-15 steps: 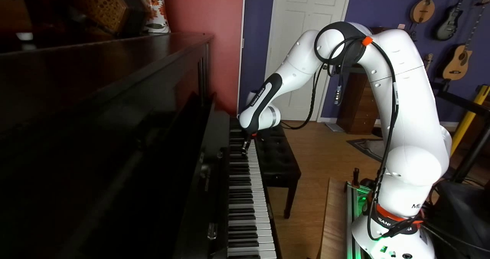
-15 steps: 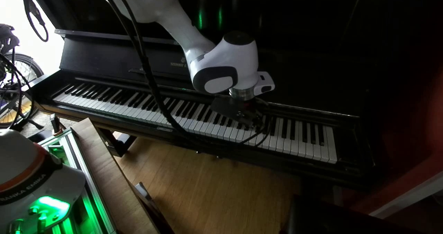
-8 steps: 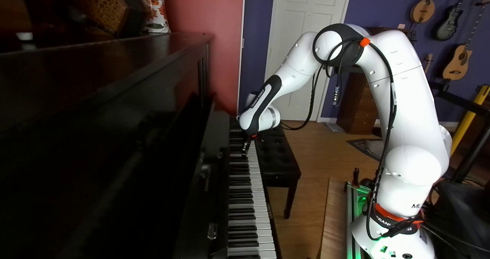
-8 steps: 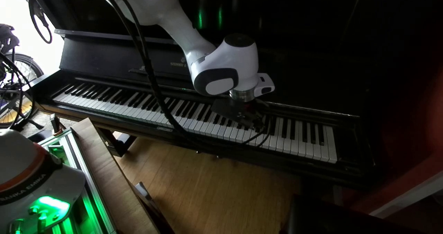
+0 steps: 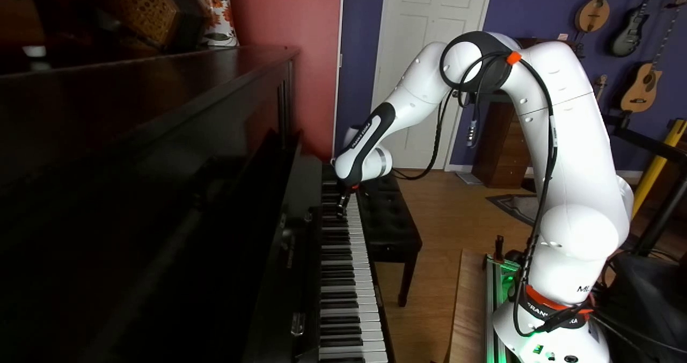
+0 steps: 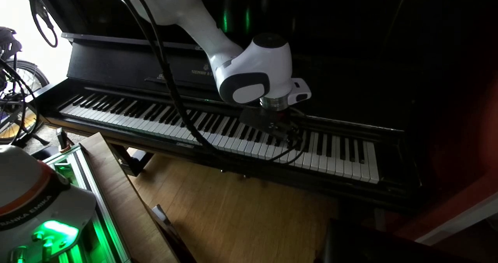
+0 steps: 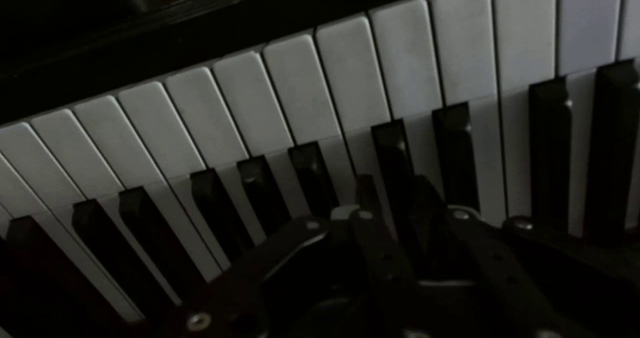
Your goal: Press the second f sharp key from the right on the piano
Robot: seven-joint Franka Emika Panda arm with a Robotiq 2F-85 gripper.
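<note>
The piano (image 6: 116, 64) has a dark glossy body and a long row of white keys (image 6: 330, 163) and black keys; it shows in both exterior views (image 5: 303, 191). My gripper (image 7: 395, 188) is partly open and empty, fingers pointing down over the black keys in the wrist view. A black key (image 7: 392, 135) of a pair shows between its fingers. A group of three black keys (image 7: 305, 153) lies just left of them. In an exterior view my gripper (image 6: 291, 139) hides part of the second three-black-key group from the right end. I cannot tell whether the fingertips touch keys.
A black padded bench (image 5: 389, 218) stands beside the keyboard. The piano's fallboard (image 6: 218, 76) rises behind the keys, close to the arm. A dark cable (image 6: 186, 127) hangs from the arm across the keys. The wooden table (image 6: 113, 185) stands by the robot base.
The arm dipped slightly, then came back up. My gripper now stands about as high as a second ago, shifted only slightly along the keyboard.
</note>
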